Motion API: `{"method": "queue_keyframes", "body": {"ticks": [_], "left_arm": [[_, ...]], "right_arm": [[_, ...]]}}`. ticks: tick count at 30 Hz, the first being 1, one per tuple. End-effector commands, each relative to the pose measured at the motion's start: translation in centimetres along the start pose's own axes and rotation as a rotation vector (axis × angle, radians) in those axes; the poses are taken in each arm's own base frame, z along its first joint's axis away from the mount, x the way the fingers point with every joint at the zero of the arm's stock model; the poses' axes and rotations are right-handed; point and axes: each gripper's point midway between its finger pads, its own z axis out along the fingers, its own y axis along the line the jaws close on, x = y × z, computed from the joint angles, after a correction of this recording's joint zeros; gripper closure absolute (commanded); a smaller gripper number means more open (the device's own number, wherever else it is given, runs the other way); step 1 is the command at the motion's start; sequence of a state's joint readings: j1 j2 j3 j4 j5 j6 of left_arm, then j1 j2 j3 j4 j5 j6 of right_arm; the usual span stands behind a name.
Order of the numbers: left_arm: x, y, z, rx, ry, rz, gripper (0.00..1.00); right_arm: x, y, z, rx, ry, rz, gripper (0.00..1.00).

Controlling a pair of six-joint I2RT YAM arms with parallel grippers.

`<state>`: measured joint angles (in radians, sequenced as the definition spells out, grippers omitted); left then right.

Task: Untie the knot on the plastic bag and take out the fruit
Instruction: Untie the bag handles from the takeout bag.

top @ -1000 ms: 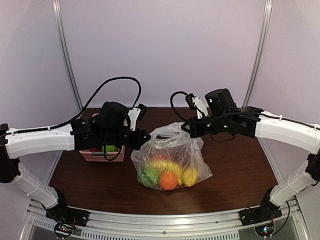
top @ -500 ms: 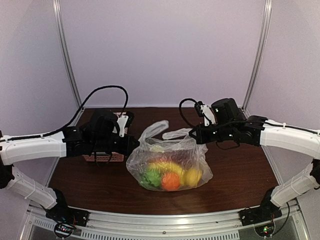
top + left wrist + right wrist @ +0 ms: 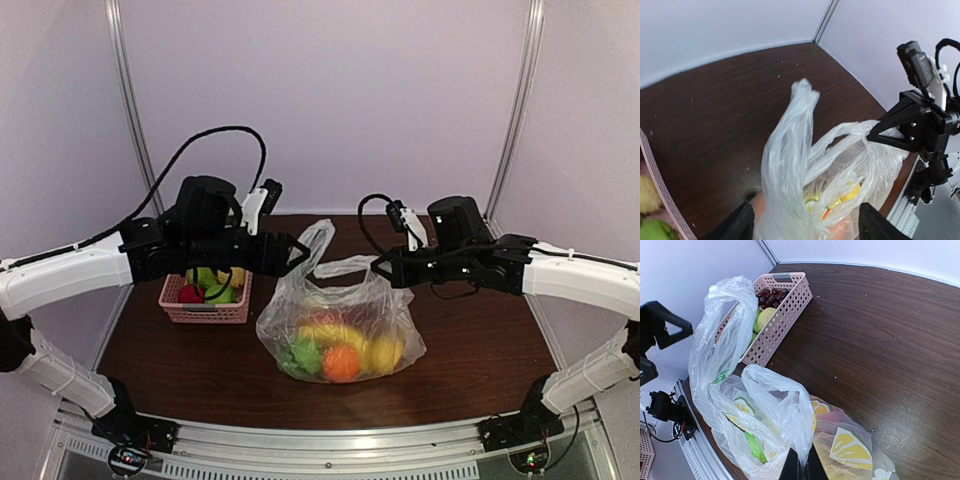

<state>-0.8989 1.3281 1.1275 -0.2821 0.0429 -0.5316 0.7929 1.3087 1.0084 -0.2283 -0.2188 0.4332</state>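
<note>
No knot seen, loops apart: right claw, pinched shut on the right loop of the plastic bag, should hold the mouth up while the open left claw, beside the bag's left loop, dips inside for the fruit at its bottom.

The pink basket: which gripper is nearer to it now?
Left. The left gripper hovers just past the pink basket, toward the plastic bag; the right gripper pinches that bag's handle on its far side.
</note>
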Motion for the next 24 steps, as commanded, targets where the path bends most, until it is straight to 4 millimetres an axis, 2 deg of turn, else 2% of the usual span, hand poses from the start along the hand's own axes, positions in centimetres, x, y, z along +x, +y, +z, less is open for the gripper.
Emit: {"method": "queue_keyframes", "body": {"ticks": [1,7,12,14,18,21,24], "left_arm": [[-1.6,-0.6,1.7,0.012,0.012,0.065,0.14],[-3.2,1.1,4.4,-0.061,0.04,0.066,0.03],[-3.8,0.9,6.0,-0.042,0.045,0.075,0.02],[-4.0,0.8,6.3,-0.036,0.042,0.077,0.05],[-4.2,0.8,6.6,-0.035,0.042,0.088,0.27],[-4.4,0.7,6.6,-0.032,0.037,0.095,0.53],[-4.8,0.8,6.3,-0.042,0.025,0.097,0.75]], "right_arm": [[-0.6,0.8,-0.6,-0.041,-0.025,-0.009,1.0],[-0.9,1.0,-0.9,-0.047,-0.032,-0.013,1.0],[-0.9,1.0,-0.9,-0.044,-0.032,-0.015,1.0],[-0.8,1.0,-0.9,-0.047,-0.03,-0.015,1.0],[-0.8,1.1,-0.9,-0.047,-0.031,-0.016,1.0],[-0.9,0.8,-1.0,-0.03,-0.038,-0.013,1.0],[-1.3,0.0,-1.3,0.014,-0.06,0.005,1.0]]}}
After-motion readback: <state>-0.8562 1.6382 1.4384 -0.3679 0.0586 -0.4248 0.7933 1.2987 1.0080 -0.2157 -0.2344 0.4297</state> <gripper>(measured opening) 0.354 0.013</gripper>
